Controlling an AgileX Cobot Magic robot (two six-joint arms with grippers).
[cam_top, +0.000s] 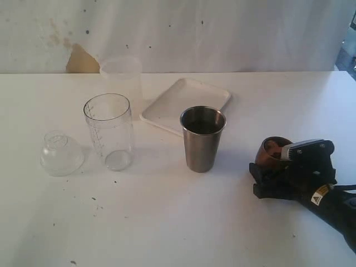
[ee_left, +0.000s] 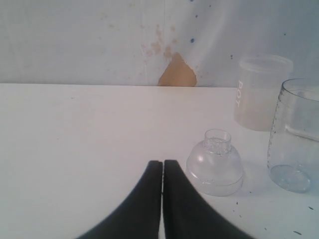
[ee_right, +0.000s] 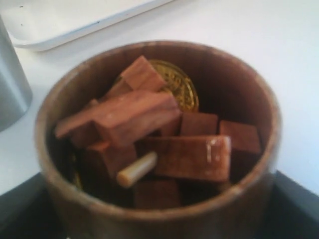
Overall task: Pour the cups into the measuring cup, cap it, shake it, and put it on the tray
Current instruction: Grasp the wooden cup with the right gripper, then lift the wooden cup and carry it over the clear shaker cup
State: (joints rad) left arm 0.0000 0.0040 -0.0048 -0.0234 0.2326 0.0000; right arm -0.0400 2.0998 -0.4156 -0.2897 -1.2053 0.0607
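Note:
The brown wooden cup (cam_top: 272, 151) stands on the table at the right, holding wooden blocks (ee_right: 189, 157), a gold coin (ee_right: 177, 87) and a pale peg. My right gripper (cam_top: 270, 167) has its black fingers (ee_right: 20, 211) against both sides of that cup. The steel tumbler (cam_top: 203, 142) stands upright in the middle. The clear measuring cup (cam_top: 109, 133) stands left of it, uncapped, with the dome cap (cam_top: 61, 154) on the table beside it. The white tray (cam_top: 186, 103) lies behind them. My left gripper (ee_left: 163, 165) is shut and empty well above the table.
A frosted plastic cup (cam_top: 121, 75) stands at the back by the wall, behind the measuring cup (ee_left: 296, 134). Small dark specks lie on the white table (cam_top: 167, 222). The right arm stretches in from the lower right.

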